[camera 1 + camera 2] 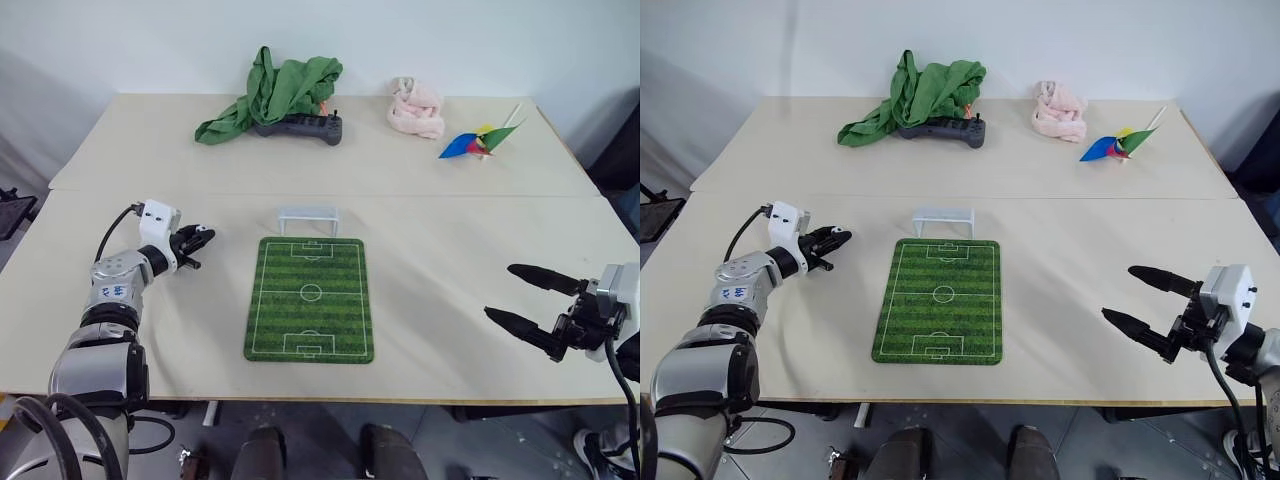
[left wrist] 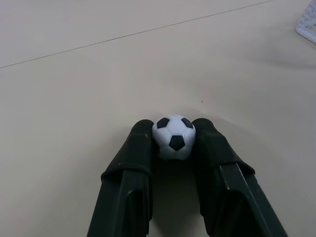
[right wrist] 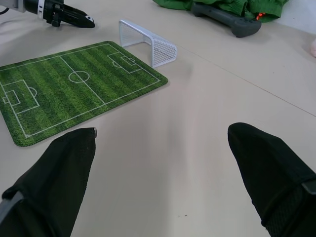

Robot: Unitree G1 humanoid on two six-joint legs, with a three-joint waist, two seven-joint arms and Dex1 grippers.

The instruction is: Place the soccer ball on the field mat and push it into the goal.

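Observation:
In the left wrist view the soccer ball (image 2: 173,137), white with black patches, sits pinched between my left gripper's two black fingertips just above the tabletop. My left gripper (image 1: 203,241) is left of the field mat (image 1: 311,297), level with its far end. The white goal (image 1: 308,219) stands at the mat's far edge, its mouth facing the mat. My right gripper (image 1: 498,291) hangs open to the right of the mat near the table's front edge, with nothing between its fingers (image 3: 66,163).
At the back of the table lie a green cloth (image 1: 280,90) partly over a black controller (image 1: 300,127), a pink cloth (image 1: 416,107) and a coloured pinwheel (image 1: 478,142). A seam runs across the table behind the goal.

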